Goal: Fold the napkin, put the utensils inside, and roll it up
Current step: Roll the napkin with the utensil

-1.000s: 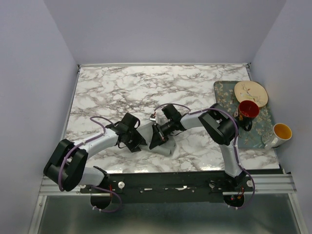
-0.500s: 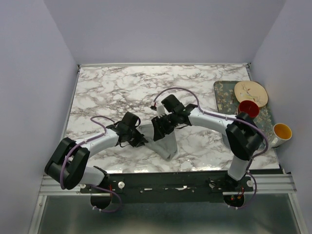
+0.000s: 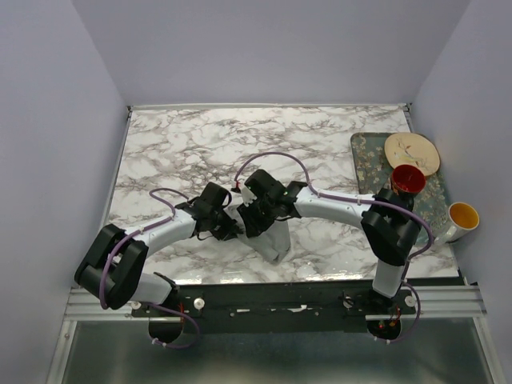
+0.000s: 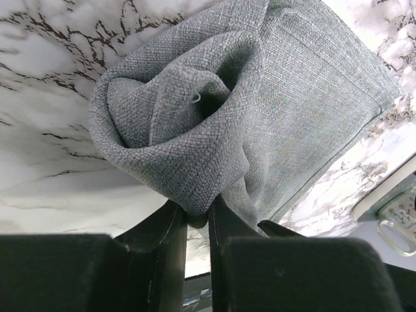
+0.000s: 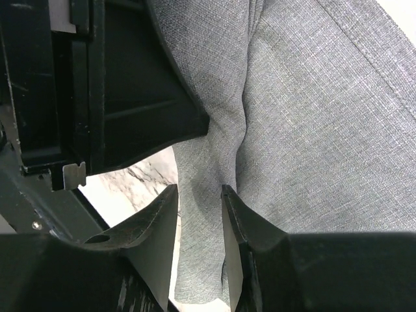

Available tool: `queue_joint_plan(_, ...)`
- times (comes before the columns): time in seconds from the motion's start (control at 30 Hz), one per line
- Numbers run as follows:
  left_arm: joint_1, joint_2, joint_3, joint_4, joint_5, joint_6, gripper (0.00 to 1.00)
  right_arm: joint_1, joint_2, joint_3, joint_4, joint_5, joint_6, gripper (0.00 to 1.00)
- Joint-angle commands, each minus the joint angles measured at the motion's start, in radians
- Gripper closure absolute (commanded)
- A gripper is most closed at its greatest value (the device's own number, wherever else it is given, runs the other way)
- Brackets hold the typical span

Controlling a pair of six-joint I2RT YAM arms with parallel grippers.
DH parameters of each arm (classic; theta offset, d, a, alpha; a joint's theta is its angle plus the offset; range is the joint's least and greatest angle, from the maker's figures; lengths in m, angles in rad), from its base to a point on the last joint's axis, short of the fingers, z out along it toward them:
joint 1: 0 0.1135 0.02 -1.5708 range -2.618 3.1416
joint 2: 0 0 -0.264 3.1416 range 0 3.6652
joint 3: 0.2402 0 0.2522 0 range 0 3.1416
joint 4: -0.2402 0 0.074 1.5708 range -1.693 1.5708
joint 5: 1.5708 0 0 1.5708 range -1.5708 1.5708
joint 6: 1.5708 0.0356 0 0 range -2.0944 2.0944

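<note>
The grey-green napkin (image 3: 274,238) lies rolled near the table's front middle. In the left wrist view its spiral end (image 4: 188,123) faces the camera. My left gripper (image 3: 222,226) is shut on the lower edge of that rolled end (image 4: 195,218). My right gripper (image 3: 251,218) is close beside the left one, jaws part open over the rolled cloth (image 5: 198,195). The napkin's flat part (image 5: 325,117) spreads to the right. No utensils show; whether any are inside the roll cannot be seen.
A floral grey tray (image 3: 364,152) at the right edge holds a cream plate (image 3: 411,152) and a red mug (image 3: 407,179). A white cup with a yellow inside (image 3: 460,218) stands beside the tray. The two grippers nearly touch.
My right gripper has risen a little and turned, still close to the left gripper. The left gripper has barely moved and keeps its hold on the cloth.
</note>
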Motion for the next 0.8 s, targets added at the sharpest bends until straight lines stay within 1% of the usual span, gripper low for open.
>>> queue_joint_plan(0.0, -0.006, 0.012, 0.012, -0.040, -0.025, 0.010, 0.87, 0.009, 0.019, -0.017, 0.033, 0.022, -0.013, 0.60)
queue_joint_plan(0.2, -0.006, 0.000, 0.011, -0.040, -0.023, 0.000, 0.87, 0.020, 0.023, -0.063, 0.076, 0.002, 0.021, 0.61)
queue_joint_plan(0.27, -0.006, -0.001, 0.012, -0.038, -0.017, -0.003, 0.88, 0.023, 0.031, -0.079, 0.081, 0.023, 0.029, 0.60)
queue_joint_plan(0.37, -0.006, -0.011, 0.006, -0.032, -0.008, -0.010, 0.88, 0.024, 0.042, -0.103, 0.104, 0.045, 0.026, 0.51)
queue_joint_plan(0.43, -0.006, -0.023, 0.003, -0.029, 0.003, -0.016, 0.88, 0.034, 0.052, -0.109, 0.118, 0.049, 0.023, 0.50)
queue_joint_plan(0.57, -0.006, -0.043, 0.003, -0.029, 0.015, -0.026, 0.88, 0.066, 0.066, -0.138, 0.141, 0.147, 0.021, 0.45)
queue_joint_plan(0.63, -0.004, -0.057, 0.002, -0.024, 0.021, -0.036, 0.88, 0.080, 0.080, -0.149, 0.169, 0.178, 0.033, 0.44)
queue_joint_plan(0.73, -0.004, -0.067, 0.000, -0.021, 0.038, -0.042, 0.88, 0.086, 0.095, -0.163, 0.176, 0.255, 0.059, 0.52)
queue_joint_plan(0.77, -0.006, -0.072, -0.002, -0.021, 0.043, -0.044, 0.88, 0.086, 0.098, -0.168, 0.176, 0.293, 0.072, 0.59)
